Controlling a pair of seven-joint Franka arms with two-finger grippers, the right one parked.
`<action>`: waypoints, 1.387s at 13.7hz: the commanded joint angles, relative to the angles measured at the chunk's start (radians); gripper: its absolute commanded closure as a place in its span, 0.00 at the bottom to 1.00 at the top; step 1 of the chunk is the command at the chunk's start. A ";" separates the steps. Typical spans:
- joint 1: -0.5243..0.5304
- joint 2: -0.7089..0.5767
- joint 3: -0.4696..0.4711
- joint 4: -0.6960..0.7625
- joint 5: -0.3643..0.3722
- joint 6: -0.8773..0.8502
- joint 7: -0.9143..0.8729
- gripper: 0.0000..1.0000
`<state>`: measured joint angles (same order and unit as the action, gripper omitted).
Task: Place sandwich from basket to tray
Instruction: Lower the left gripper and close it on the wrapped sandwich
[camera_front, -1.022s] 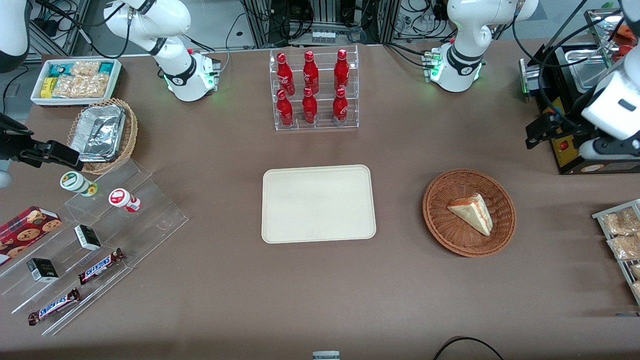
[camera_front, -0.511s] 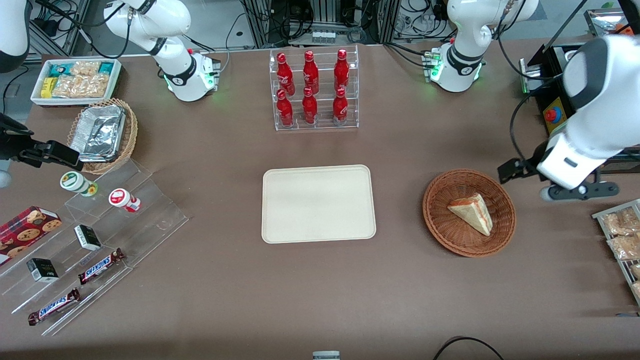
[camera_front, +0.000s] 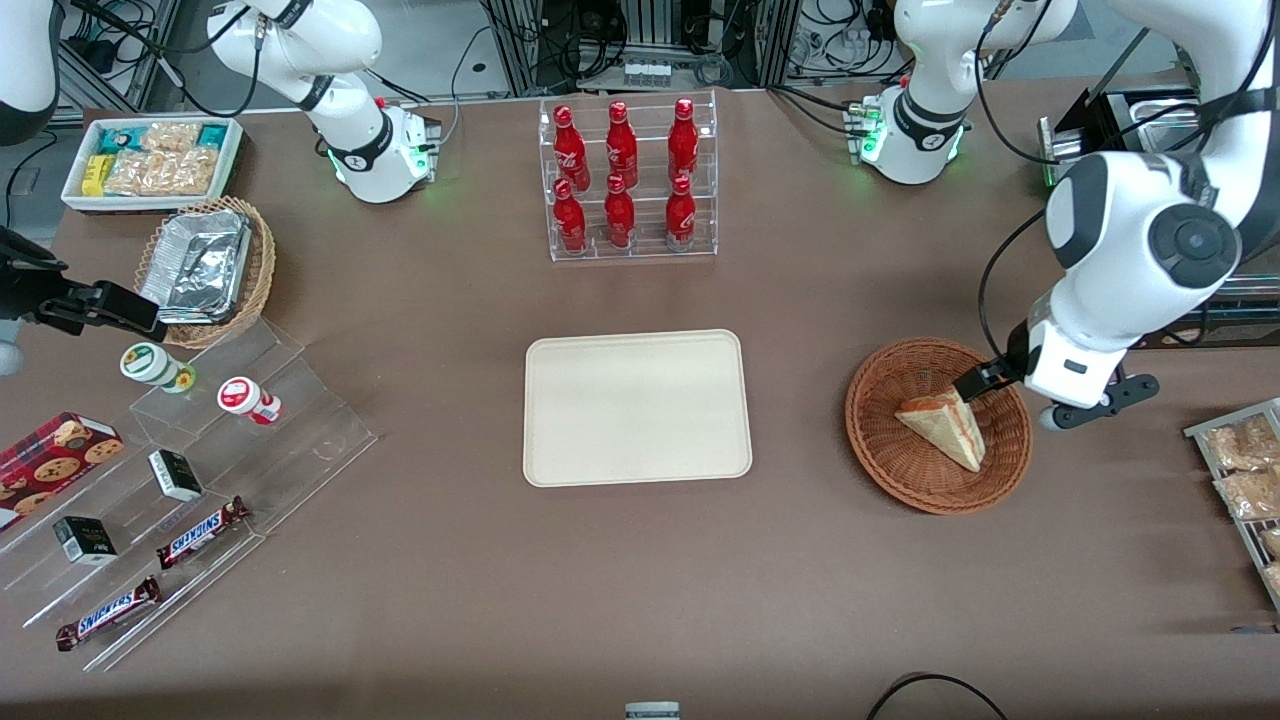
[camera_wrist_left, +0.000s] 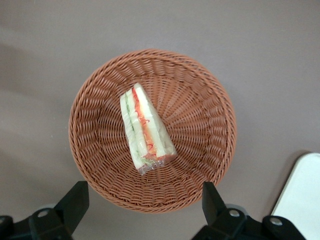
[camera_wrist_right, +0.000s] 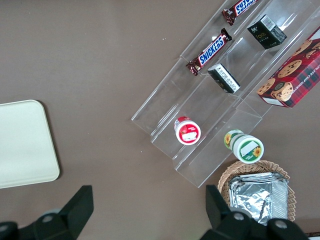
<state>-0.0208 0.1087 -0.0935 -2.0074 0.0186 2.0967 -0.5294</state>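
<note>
The sandwich (camera_front: 945, 425) (camera_wrist_left: 145, 130) is a clear-wrapped white wedge with red and green filling, lying in the round reddish-brown wicker basket (camera_front: 880, 460) (camera_wrist_left: 200, 110). My left gripper (camera_front: 1045, 395) (camera_wrist_left: 145, 200) hangs high above the basket's rim, open and empty, with its black fingers (camera_wrist_left: 75, 200) spread much narrower than the basket. The cream tray (camera_front: 635, 405) (camera_wrist_left: 302, 200) lies flat beside the basket, toward the parked arm's end, with nothing on it.
A clear rack of red bottles (camera_front: 625, 180) stands farther from the camera than the tray. A wire rack of snack bags (camera_front: 1240, 470) sits at the working arm's table edge. A black appliance (camera_front: 1110, 150) stands beside the arm's base.
The left arm has swung in from the working arm's end of the table and now holds the gripper above the basket. The sandwich, basket and tray have not moved.
</note>
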 joint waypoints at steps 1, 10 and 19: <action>0.002 -0.009 0.004 -0.065 0.020 0.078 -0.128 0.00; 0.002 0.023 0.006 -0.215 0.020 0.307 -0.207 0.00; 0.007 0.111 0.009 -0.225 0.018 0.428 -0.219 0.00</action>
<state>-0.0167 0.2038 -0.0840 -2.2280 0.0193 2.4909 -0.7214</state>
